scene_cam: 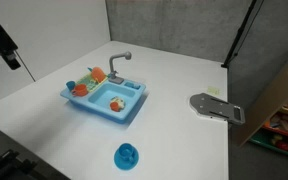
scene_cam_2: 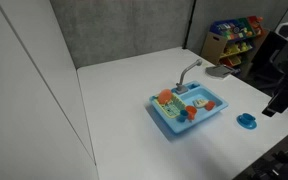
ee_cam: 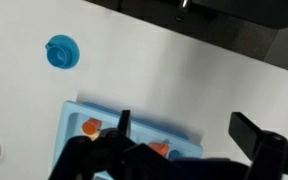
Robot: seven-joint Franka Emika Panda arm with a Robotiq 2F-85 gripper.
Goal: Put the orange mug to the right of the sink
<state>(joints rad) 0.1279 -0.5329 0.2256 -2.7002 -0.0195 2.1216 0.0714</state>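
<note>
Counting as I look down the exterior view: one sink (scene_cam: 124, 116) on the one tabletop (scene_cam: 184, 140). I make it one basin and a dish rack in it, and one grey faucet (scene_cam: 116, 64) at its 12 o'clock edge. One orange mug (scene_cam: 81, 89), sitting by the dish rack at 9 o'clock. One orange-and-yellow toy food piece (scene_cam: 115, 103), in the basin at 3 o'clock. One blue round cup-like object (scene_cam: 127, 155), out at 6 o'clock from the sink. One flat grey device (scene_cam: 216, 106), off at 3 o'clock.
</note>
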